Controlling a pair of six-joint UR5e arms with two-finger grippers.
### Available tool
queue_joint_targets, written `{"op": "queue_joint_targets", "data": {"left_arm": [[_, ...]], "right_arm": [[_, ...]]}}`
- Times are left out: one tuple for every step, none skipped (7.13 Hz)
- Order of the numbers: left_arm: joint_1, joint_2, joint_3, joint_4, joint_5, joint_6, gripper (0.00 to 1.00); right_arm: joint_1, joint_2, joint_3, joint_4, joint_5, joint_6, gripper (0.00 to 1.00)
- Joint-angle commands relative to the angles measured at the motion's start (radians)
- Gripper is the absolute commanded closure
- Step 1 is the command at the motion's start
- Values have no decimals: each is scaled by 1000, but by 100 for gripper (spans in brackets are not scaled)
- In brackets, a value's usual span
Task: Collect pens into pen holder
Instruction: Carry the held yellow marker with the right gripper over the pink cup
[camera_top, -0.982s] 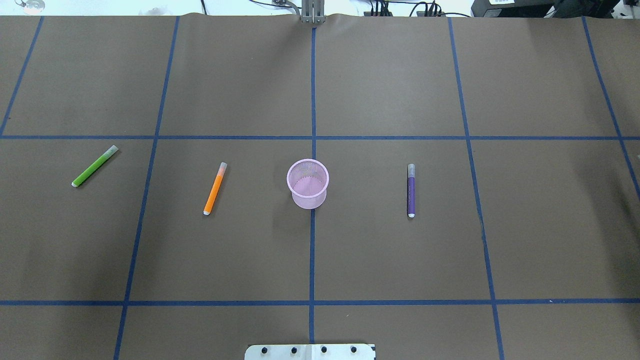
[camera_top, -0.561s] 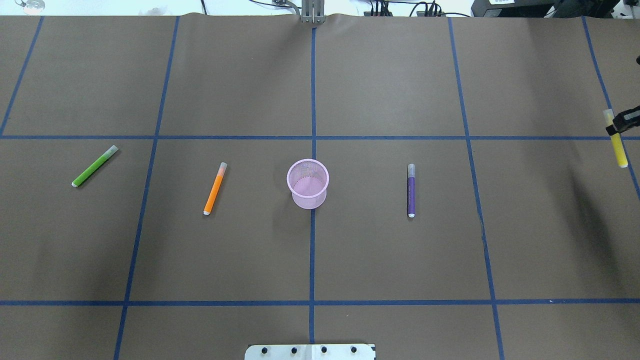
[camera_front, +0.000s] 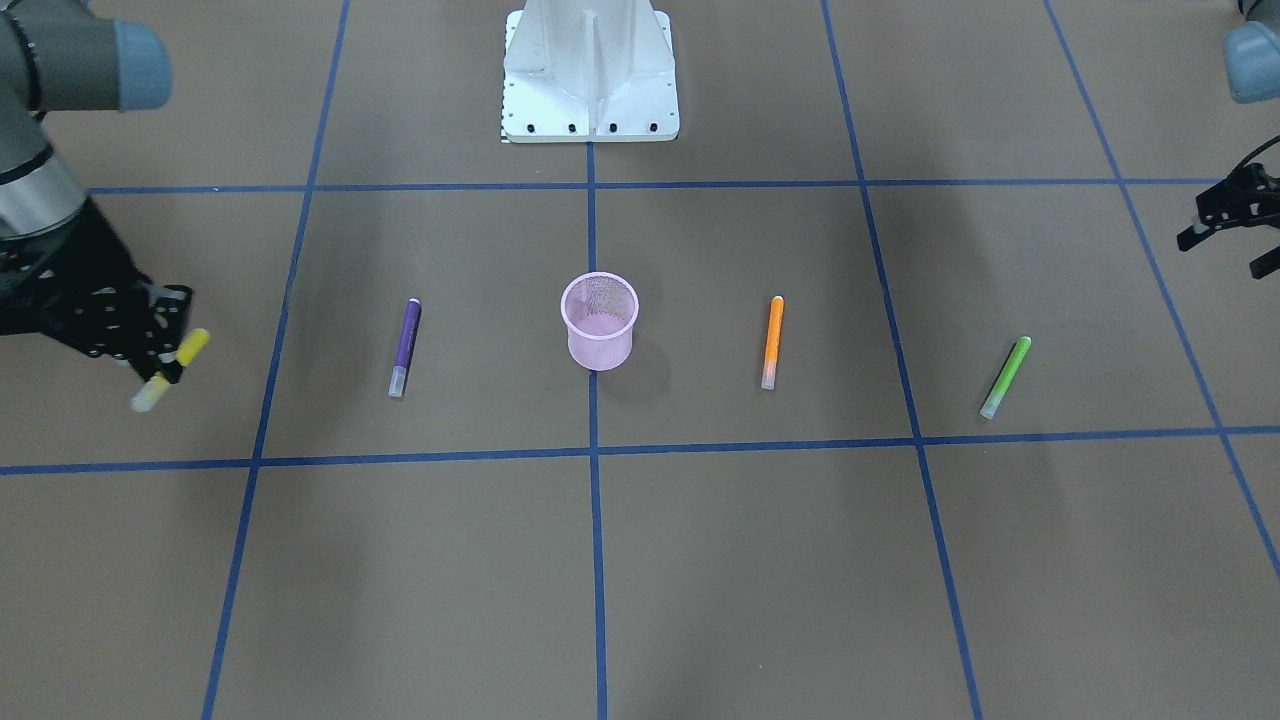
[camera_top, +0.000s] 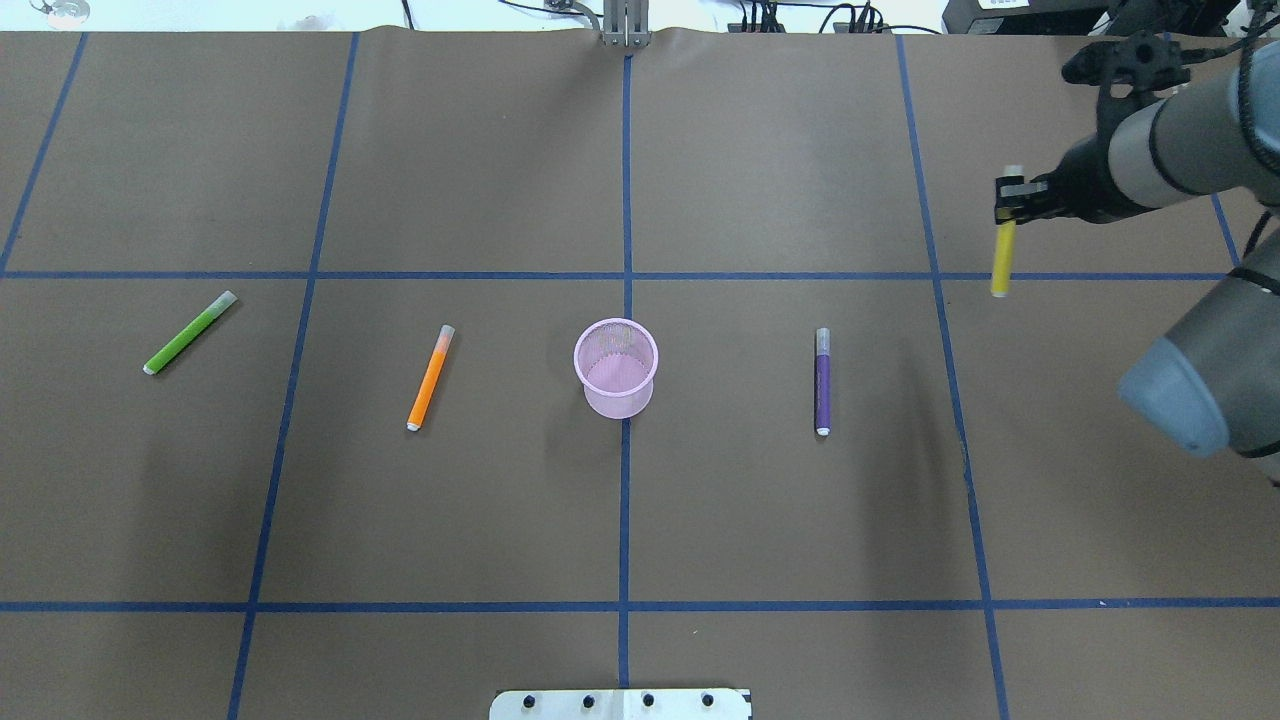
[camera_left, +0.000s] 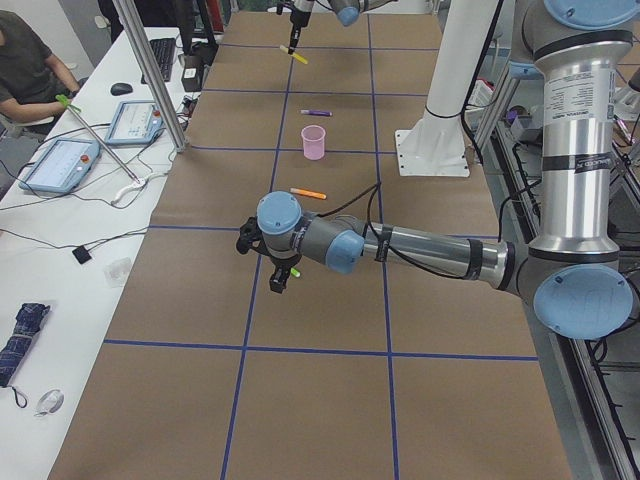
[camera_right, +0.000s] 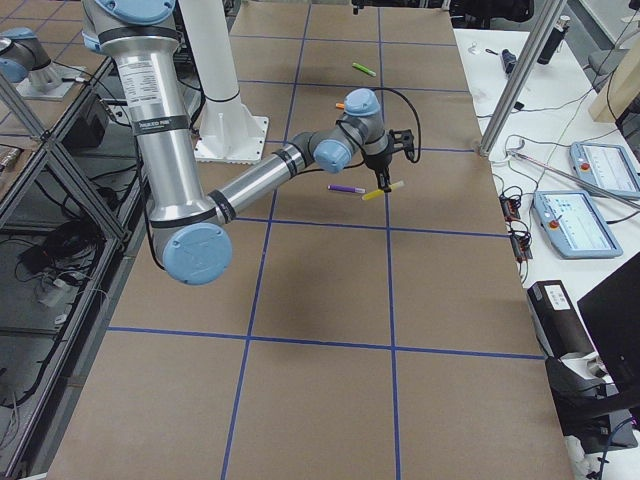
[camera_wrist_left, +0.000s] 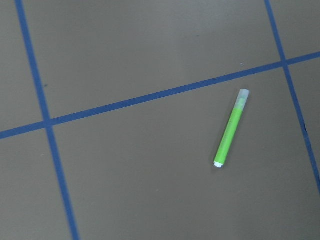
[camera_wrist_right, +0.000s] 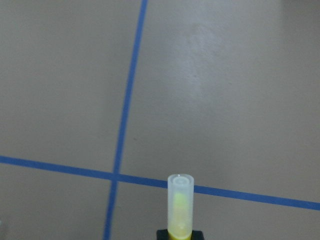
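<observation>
Jaws of the right tool (camera_top: 1008, 200) are clenched on the yellow pen (camera_top: 1001, 262), gripping it nearer its pale capped end. The cap sticks out past the fingers toward the far edge of the worktop (camera_top: 780, 520), and the yellow body points back toward the robot's edge. The pen is held clear of the surface, roughly level, over the far right part of the worktop and nearer the right edge than the middle. In the right wrist view only the translucent cap and a little of the yellow show, above crossing blue tape lines.

The left tool (camera_front: 1220, 255) hangs by the left edge of the worktop with its two black fingers spread and nothing between them. In the side view from the left it hovers over the green pen (camera_top: 188, 333), whose tip peeks out beneath it. The left wrist view looks down on that pen lying flat, apart from the tool.

The pen holder (camera_top: 620, 398) stands upright in the middle of the worktop, on the centre tape line, with no pen showing in it. The orange pen (camera_top: 430, 378) lies flat on its left and the purple pen (camera_top: 822, 385) on its right, each well apart from the cup. The green pen lies slanted farther out toward the left edge. The white robot base (camera_front: 590, 70) stands at the near edge.
</observation>
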Motion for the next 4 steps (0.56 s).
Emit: {"op": "queue_joint_targets", "data": {"left_arm": [[91, -40, 6, -55, 79, -65, 0], [118, -65, 14, -52, 106, -73, 0], [123, -95, 32, -46, 105, -88, 0], [158, -105, 45, -49, 109, -86, 0]], "right_arm": [[-272, 172, 36, -2, -369, 317, 100], [-350, 228, 38, -2, -522, 353, 100], [-441, 262, 30, -2, -666, 359, 100], [-527, 295, 15, -2, -815, 359, 100]]}}
